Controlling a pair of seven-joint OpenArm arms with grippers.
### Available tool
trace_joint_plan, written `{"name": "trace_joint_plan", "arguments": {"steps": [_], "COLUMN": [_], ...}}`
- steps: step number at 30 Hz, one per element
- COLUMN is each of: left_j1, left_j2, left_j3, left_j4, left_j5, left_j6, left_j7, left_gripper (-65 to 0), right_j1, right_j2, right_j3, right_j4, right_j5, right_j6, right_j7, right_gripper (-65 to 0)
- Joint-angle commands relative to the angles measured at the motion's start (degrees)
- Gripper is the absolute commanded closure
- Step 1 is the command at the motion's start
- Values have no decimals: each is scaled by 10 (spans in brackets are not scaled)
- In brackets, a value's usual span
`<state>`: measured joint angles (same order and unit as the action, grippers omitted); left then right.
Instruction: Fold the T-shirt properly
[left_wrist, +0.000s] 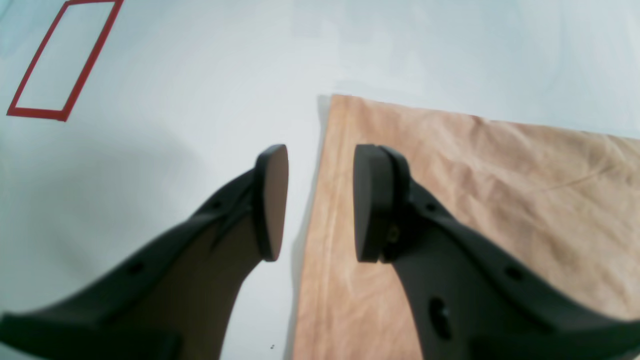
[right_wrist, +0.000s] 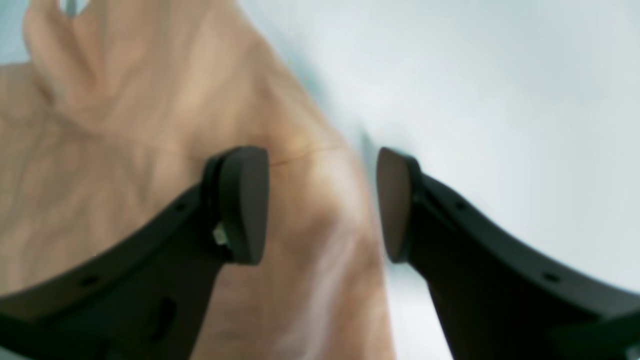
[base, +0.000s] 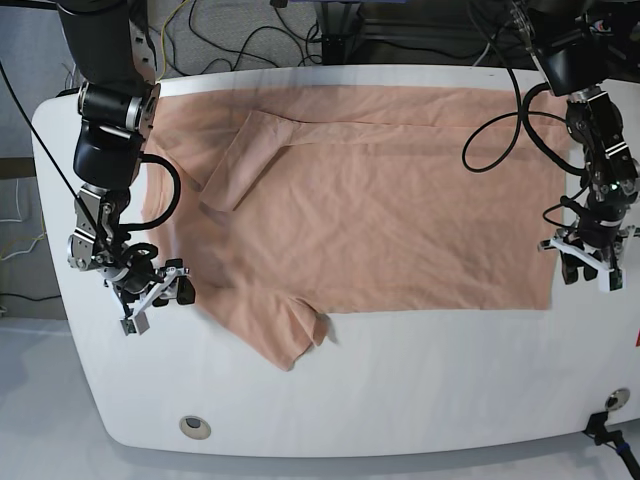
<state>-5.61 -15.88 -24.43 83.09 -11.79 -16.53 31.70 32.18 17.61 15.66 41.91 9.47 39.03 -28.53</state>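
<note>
Peach cotton T-shirt (base: 370, 200) lies spread on the white table (base: 420, 390), one sleeve folded in. Both the left gripper (left_wrist: 320, 202) and right gripper (right_wrist: 322, 205) straddle opposite edges, jaws open, empty; next comes lowering and pinching.

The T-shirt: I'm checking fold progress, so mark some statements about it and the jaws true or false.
1. The T-shirt lies spread on the table. True.
2. The left gripper has its jaws shut on the shirt's hem. False: the jaws stand apart over the shirt's edge, holding nothing.
3. The right gripper has open jaws above cloth near the shirt's edge. True.
4. The shirt is folded into a small square. False: only one sleeve is turned in.
</note>
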Motion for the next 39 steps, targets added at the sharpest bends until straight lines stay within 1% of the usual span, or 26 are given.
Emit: {"name": "trace_joint_plan", "arguments": {"steps": [1,12,15,20,23,28,33,34,39], "left_j1": [-10,-10,-10,-2,-3,-9,-39,-40,-40], "left_j2": [-10,-9,-9,-9,-10,-11,-13,-19,-19], "left_j3": [-1,-1,-1,-1,-1,-1,-1,-1,-1], "left_j4": [12,12,12,12,11,-10,-54,-57,-54], "left_j5": [-5,-5,-5,-5,-6,-6,-5,-5,-5], "left_j6": [1,1,1,1,1,1,1,1,1], "left_j7": [-14,-14,-13,-13,-13,-13,-13,-13,-13], "left_gripper": [-207,-207,-207,-207,-207,-207,-207,-207,-207], "right_j1": [22,19,14,7,7,7,7,7,13], "right_j2": [8,5,-7,-11,-19,-20,-20,-19,-15], "right_j3": [1,1,1,1,1,1,1,1,1], "right_j4": [-7,-23,-23,-23,-23,-23,-23,-23,-20], "right_j5": [10,10,10,10,10,10,10,10,9], "right_j6": [5,6,6,6,6,6,6,6,6], "right_j7": [18,25,25,25,25,25,25,25,25], "right_gripper": [-337,-334,-334,-334,-333,-333,-333,-333,-336]}}
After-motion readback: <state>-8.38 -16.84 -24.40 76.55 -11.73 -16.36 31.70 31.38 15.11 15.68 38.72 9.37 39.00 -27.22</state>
